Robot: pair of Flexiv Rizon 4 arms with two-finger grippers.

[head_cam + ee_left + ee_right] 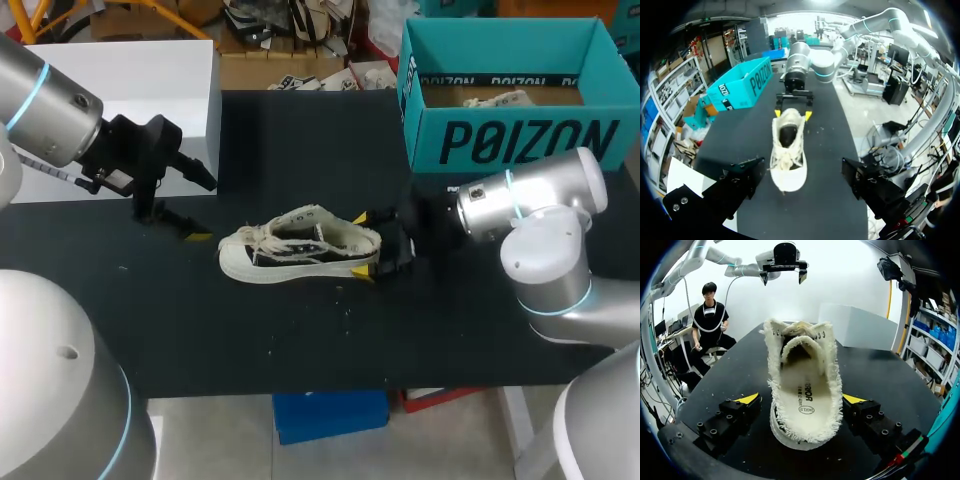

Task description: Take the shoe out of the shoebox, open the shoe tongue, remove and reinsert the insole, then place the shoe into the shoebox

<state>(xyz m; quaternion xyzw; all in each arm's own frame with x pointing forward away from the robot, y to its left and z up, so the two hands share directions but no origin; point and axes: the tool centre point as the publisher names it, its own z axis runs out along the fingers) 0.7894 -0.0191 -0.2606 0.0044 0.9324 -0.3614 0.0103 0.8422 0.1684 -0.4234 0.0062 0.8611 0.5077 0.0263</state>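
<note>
Canvas sneaker (300, 250) likely light, floppy; firmer heel best hold. Right hand (363, 245) spread astride heel; left hand (198, 208) spread, empty.

A black table (300, 340) is carrying everything here. 1 cream and black shoe (300, 248) is sitting upright on its sole near the middle of the table, its toe pointing toward my left side and its heel toward my right, with its frayed opening facing up. 1 teal shoebox (520, 145) is standing open at the far right corner, well apart from the shoe. 1 white box (130, 80) is standing at the far left corner. A few pale crumbs (347, 318) are lying scattered on the dark surface just in front of the shoe.
</note>
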